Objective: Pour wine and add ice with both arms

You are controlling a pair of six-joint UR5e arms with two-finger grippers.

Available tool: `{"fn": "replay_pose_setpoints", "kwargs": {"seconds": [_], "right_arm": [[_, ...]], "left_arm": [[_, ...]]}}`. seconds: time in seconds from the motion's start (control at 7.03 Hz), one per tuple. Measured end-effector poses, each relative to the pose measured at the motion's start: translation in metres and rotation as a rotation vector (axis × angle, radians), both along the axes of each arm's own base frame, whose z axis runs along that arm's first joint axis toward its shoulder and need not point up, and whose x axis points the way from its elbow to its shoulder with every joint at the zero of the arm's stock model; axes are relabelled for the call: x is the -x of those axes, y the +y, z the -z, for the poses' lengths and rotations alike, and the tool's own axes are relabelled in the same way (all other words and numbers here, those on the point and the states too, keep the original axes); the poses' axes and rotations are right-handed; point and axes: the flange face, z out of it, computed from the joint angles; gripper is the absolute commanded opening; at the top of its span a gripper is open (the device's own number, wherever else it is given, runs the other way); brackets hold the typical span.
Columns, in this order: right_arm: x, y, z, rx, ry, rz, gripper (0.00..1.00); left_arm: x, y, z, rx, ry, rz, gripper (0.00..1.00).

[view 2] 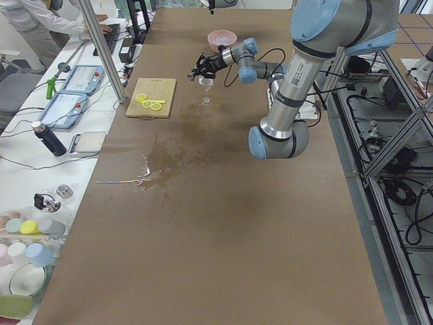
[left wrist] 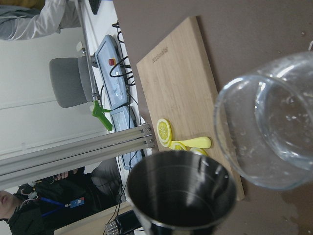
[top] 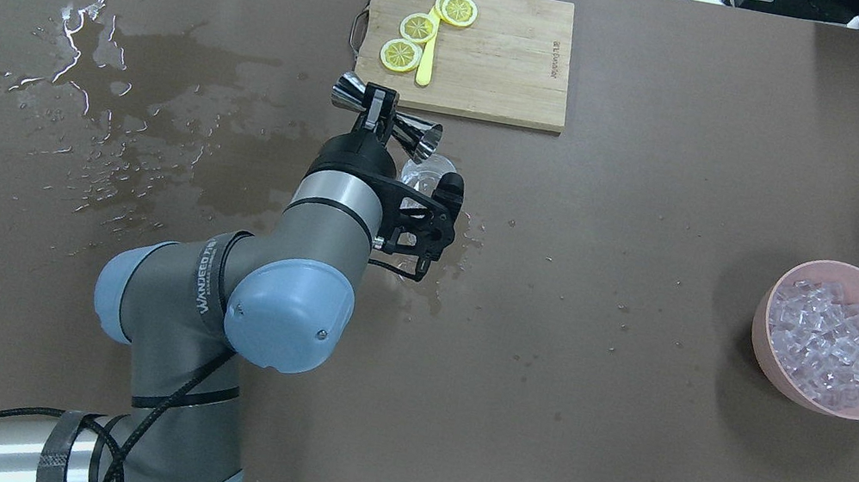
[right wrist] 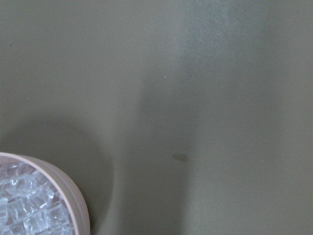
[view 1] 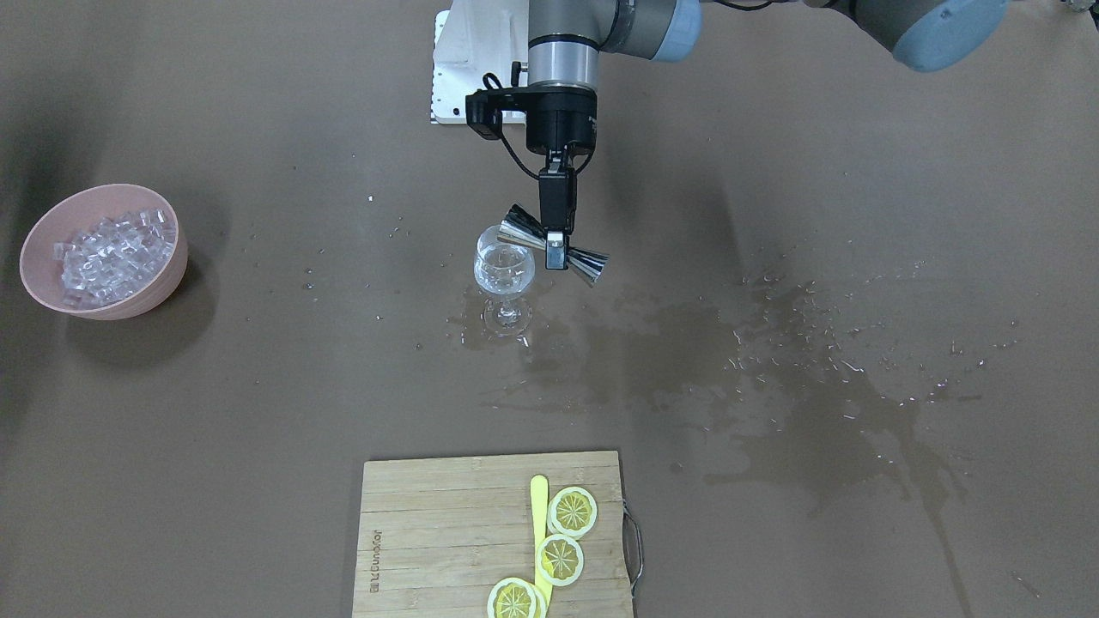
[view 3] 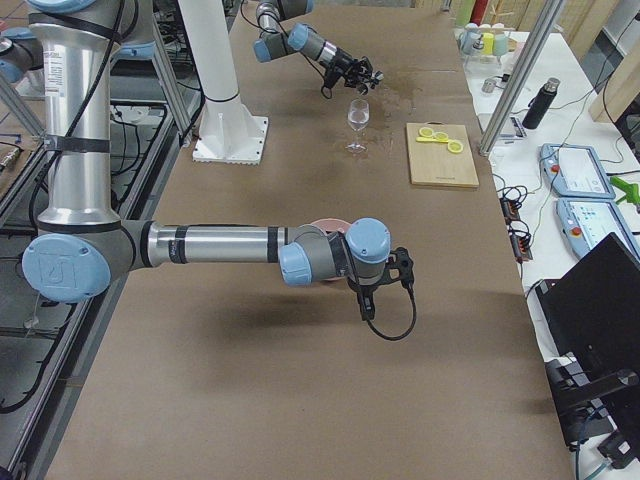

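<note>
My left gripper is shut on a steel double-ended jigger, held tilted on its side with one mouth right at the rim of the clear wine glass. The glass stands upright on a wet patch. The left wrist view shows the jigger's cup beside the glass, which has droplets inside. The ice fills a pink bowl. My right gripper shows only in the exterior right view, over the bowl; it is open. The right wrist view shows the bowl's rim and the ice.
Dark wet patches of spilled liquid spread across the table on the left arm's side. A wooden cutting board at the far edge holds lemon slices and a yellow utensil. The white pedestal base stands behind the glass.
</note>
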Motion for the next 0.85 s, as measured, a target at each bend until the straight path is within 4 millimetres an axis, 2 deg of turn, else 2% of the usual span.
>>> {"fn": "replay_pose_setpoints", "kwargs": {"seconds": [0.28, 0.43, 0.85], "right_arm": [[0.0, -0.002, -0.001, 0.003, 0.001, 0.0, 1.0], [0.0, -0.003, -0.002, 0.003, 0.002, 0.0, 1.0], [0.007, -0.007, 0.004, 0.011, -0.001, -0.003, 1.0]], "left_arm": [[0.02, -0.005, -0.033, 0.081, 0.456, 0.093, 0.0], [0.034, -0.012, -0.051, 0.119, 0.603, 0.134, 0.0], [0.058, -0.026, -0.125, 0.286, 0.878, 0.269, 0.0]]}}
